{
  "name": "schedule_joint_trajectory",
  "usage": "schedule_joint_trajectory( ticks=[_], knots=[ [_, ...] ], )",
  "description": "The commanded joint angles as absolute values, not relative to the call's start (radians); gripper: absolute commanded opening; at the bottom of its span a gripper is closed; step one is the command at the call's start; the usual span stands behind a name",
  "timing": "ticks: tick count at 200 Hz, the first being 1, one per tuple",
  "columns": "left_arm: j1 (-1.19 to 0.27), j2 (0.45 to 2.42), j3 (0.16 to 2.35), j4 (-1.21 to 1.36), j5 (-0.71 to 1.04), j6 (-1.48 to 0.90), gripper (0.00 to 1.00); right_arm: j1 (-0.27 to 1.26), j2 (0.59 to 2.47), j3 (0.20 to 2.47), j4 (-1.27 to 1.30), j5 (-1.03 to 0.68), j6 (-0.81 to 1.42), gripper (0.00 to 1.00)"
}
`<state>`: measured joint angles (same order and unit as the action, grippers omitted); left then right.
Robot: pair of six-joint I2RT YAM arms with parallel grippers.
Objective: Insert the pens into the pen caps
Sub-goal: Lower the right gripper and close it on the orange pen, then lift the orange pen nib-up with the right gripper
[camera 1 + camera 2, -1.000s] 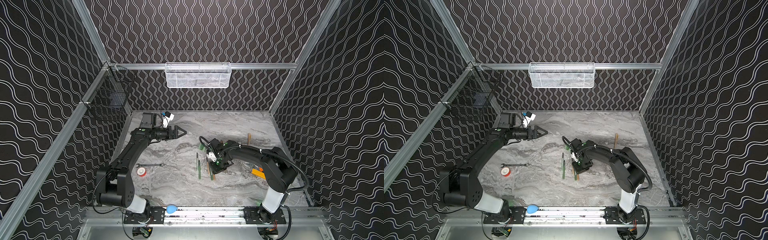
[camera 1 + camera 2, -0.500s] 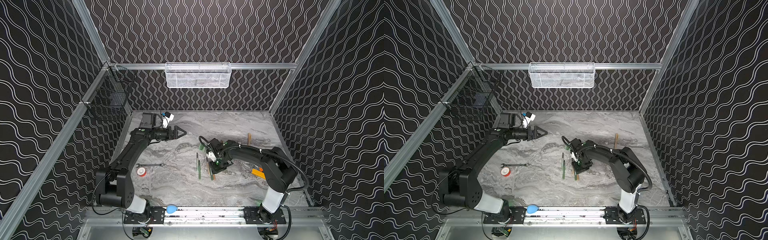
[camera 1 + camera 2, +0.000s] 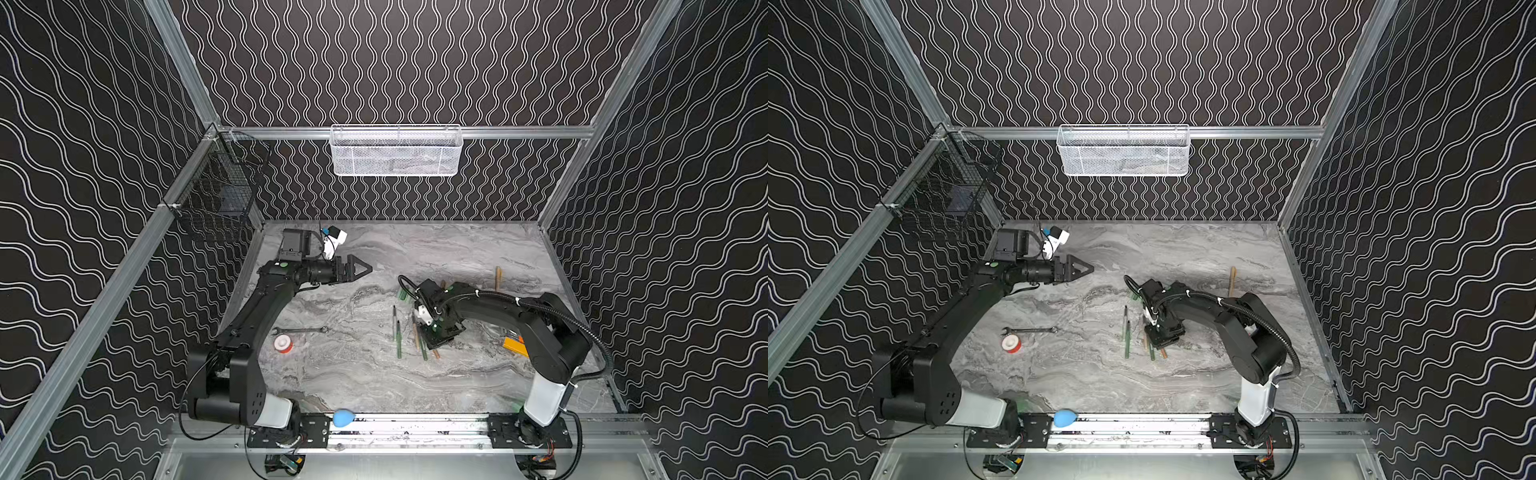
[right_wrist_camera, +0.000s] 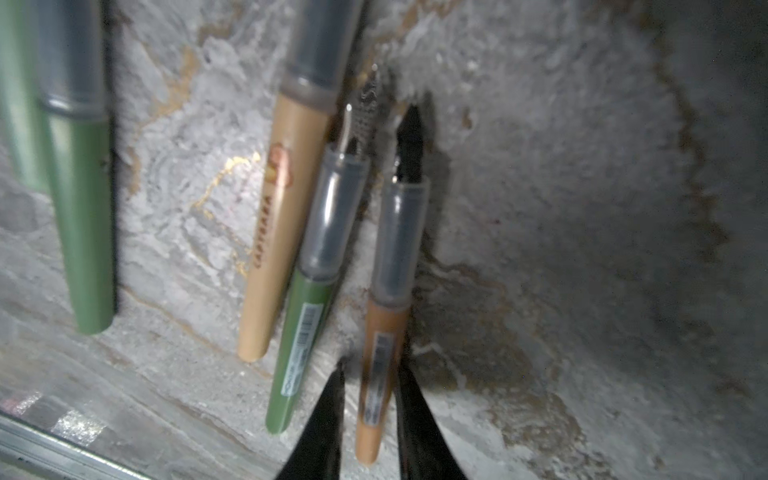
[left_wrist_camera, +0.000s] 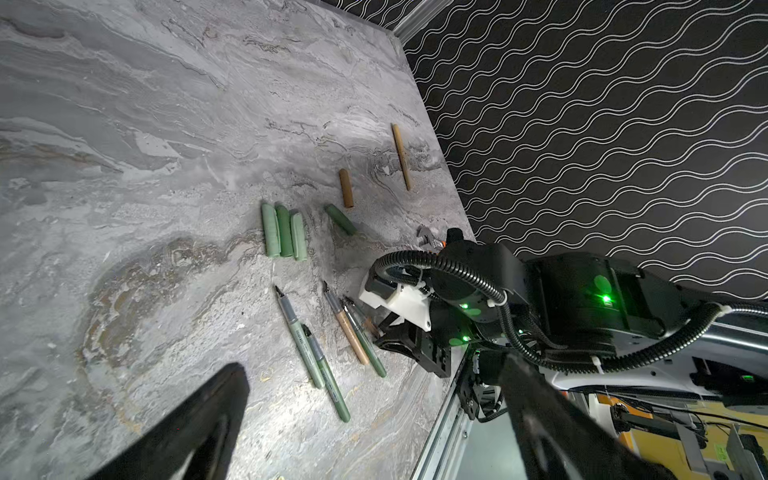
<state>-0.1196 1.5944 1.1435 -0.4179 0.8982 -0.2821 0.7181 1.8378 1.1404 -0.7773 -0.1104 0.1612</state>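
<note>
Currently at pick-up step: right gripper (image 4: 370, 368) jaws are pinching the orange pen (image 4: 386, 316), lying on the tabletop (image 4: 582, 208) beside a dark green pen (image 4: 305, 332). Left gripper (image 3: 362, 268) is hovering, jaws spread. Next move is probably calling for lifting, then aligning the tip with the orange cap (image 5: 345, 188).

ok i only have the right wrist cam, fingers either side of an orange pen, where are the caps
Observer: Three green caps lie side by side on the table, just beyond the tips of the pens.
Operator: any orange one
Observer: Yes, a tan cap lies a little past them, near a dark green cap.
Operator: and the left gripper
Observer: The left gripper hangs above the table, well left of the pens, jaws wide open and holding nothing.
</note>
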Motion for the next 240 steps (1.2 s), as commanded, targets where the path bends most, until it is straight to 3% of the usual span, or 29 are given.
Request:
schedule_joint_trajectory(
  ticks=[1, 65, 131, 209, 240],
  knots=[
    [-0.117, 1.587, 1.135, -0.384, 0.899, -0.288, 0.99, 0.719, 1.848, 1.127, -0.809, -0.068, 0.18, 0.22],
    [-0.117, 1.569, 1.135, -0.396, 0.905, -0.282, 0.99, 0.694, 1.878, 1.142, -0.827, -0.042, 0.222, 0.15],
    [-0.118, 1.542, 1.106, -0.368, 1.001, -0.286, 0.99, 0.668, 1.75, 1.154, -0.724, -0.137, 0.14, 0.12],
    [-0.173, 1.545, 1.096, -0.266, 1.113, -0.314, 0.98, 0.591, 1.594, 1.239, -0.598, -0.405, 0.144, 0.12],
    [-0.195, 1.562, 1.116, -0.29, 1.092, -0.293, 0.98, 0.553, 1.577, 1.269, -0.617, -0.415, 0.163, 0.12]
  ],
)
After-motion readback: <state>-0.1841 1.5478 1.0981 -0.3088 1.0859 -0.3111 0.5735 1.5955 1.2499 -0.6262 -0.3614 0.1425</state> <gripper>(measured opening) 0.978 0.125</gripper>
